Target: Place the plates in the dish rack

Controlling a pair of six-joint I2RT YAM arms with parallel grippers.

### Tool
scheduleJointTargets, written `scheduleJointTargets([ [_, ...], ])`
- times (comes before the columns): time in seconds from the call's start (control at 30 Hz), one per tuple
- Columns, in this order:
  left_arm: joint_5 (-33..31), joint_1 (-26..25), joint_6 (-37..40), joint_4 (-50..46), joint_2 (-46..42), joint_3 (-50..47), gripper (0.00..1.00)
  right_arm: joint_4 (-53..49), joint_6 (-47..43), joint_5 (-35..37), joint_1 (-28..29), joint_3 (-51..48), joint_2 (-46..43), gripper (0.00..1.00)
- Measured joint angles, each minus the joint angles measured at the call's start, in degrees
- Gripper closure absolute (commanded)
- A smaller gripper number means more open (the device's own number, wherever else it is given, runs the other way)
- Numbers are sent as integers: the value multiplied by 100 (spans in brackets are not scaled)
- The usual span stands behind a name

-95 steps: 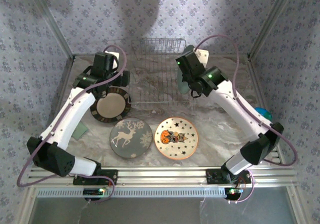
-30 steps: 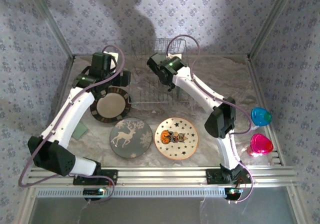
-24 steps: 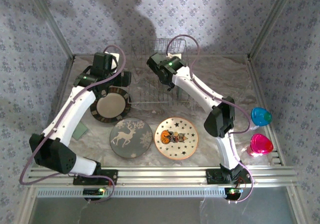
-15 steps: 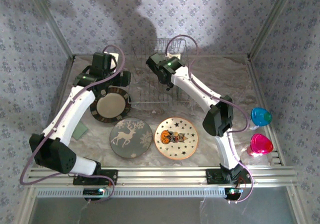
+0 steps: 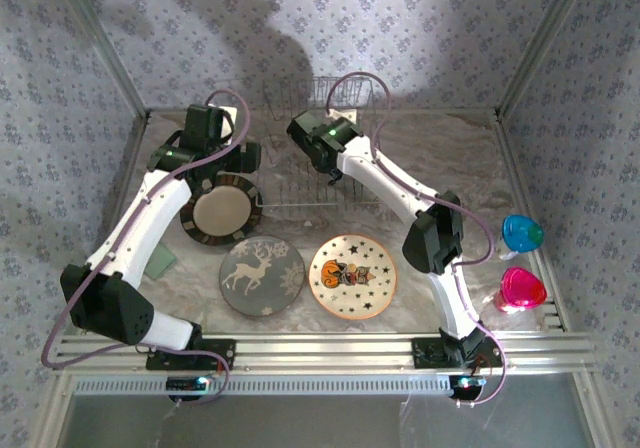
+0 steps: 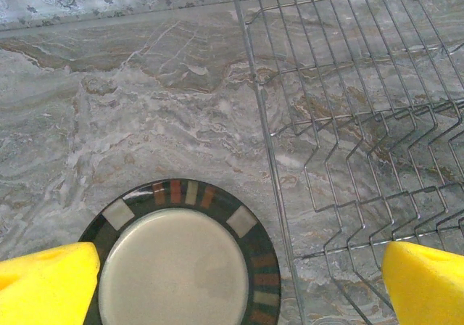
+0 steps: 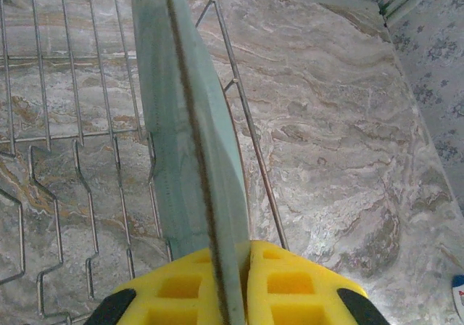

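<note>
The right gripper (image 7: pixel 230 267) is closed on the pale teal plate (image 7: pixel 181 122), its yellow fingers (image 7: pixel 174 289) pinching the rim from both sides so that the plate stands on edge and runs straight away from the wrist camera. The plate hangs over the dish rack (image 7: pixel 72 134), close to one of the rack's long side wires, with the marbled table (image 7: pixel 333 136) beyond that wire; whether the plate's lower edge touches the wires cannot be told. From above, this arm reaches from the right base across to the middle of the rack, which sits at the far side of the table against the patterned wall. The left gripper (image 6: pixel 239 267) is wide open and holds nothing: its two yellow fingers (image 6: pixel 51 281) stand far apart at the bottom corners of the wrist view, poised above the brown striped plate (image 5: pixel 222 211). That plate lies flat on the table just beside the left edge of the rack. Nearer the arm bases, the grey reindeer plate (image 5: pixel 262 277) and the orange star plate (image 5: pixel 352 275) lie flat side by side, close but apart. A blue cup (image 5: pixel 522 233) and a pink cup (image 5: pixel 522 290) stand at the right edge of the table, well apart from the plates.
</note>
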Motion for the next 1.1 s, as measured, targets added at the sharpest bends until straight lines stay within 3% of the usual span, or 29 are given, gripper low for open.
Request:
scheduleJointTargets([
  [0.5, 44, 33, -61, 0, 22, 0, 1, 372, 302, 39, 74, -695, -116, 84],
  [0.8, 129, 33, -105, 0, 22, 0, 1, 695, 431, -42, 11, -953, -186, 83],
  [1.1, 142, 33, -127, 2, 24, 0, 1, 732, 490, -323, 9, -1016, -282, 54],
])
